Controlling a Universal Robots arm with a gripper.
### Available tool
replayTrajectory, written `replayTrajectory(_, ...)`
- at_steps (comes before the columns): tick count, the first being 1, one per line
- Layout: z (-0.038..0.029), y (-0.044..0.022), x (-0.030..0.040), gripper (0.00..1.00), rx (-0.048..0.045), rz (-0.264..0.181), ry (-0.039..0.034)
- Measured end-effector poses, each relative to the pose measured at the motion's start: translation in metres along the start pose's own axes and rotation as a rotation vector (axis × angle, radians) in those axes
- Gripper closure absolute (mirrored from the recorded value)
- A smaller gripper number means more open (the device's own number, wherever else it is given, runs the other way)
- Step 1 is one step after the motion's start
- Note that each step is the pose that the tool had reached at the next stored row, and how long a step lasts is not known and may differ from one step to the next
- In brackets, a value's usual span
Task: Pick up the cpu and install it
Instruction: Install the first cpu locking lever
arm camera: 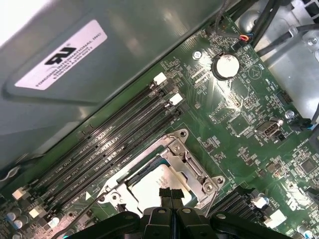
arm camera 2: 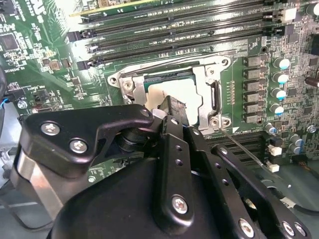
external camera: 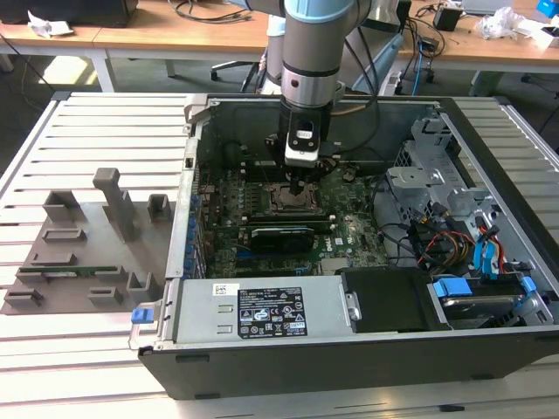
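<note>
Poised with claw (arm camera: 170, 192) pinched shut, tips together, on or just over the cpu (arm camera: 149, 186), lying flat inside the metal-framed socket (arm camera: 197, 169) on the green motherboard (arm camera: 239, 124) of the open computer case (external camera: 262, 362).

On the bench (external camera: 105, 113), computer case (external camera: 306, 371) toward the exterior view's right edge, fixture plate (external camera: 79, 253) by the left edge. In the case, motherboard (external camera: 349, 231) flat on the floor, power supply (external camera: 262, 310) along the near wall, drive bays (external camera: 437, 175) at the right wall. On the board, socket (arm camera 2: 204, 94) beside the memory slots (arm camera 2: 174, 35); in it, cpu (arm camera 2: 164, 92), gripper (arm camera 2: 173, 105) over it.
</note>
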State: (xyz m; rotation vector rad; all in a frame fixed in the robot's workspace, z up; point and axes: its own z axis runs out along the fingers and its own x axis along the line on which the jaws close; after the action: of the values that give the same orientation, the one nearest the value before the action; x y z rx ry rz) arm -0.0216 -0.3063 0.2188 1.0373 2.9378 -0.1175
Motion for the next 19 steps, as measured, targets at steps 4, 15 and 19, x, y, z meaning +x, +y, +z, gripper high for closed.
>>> replayTrajectory(4, 0.0000, 0.0000, 0.0000, 0.89, -0.0014, -0.028, -0.0017)
replayTrajectory(15, 0.0000, 0.0000, 0.0000, 0.89, -0.0039, -0.083, -0.0052)
replayTrajectory(19, 0.0000, 0.0000, 0.0000, 0.89, -0.0054, -0.113, -0.0071)
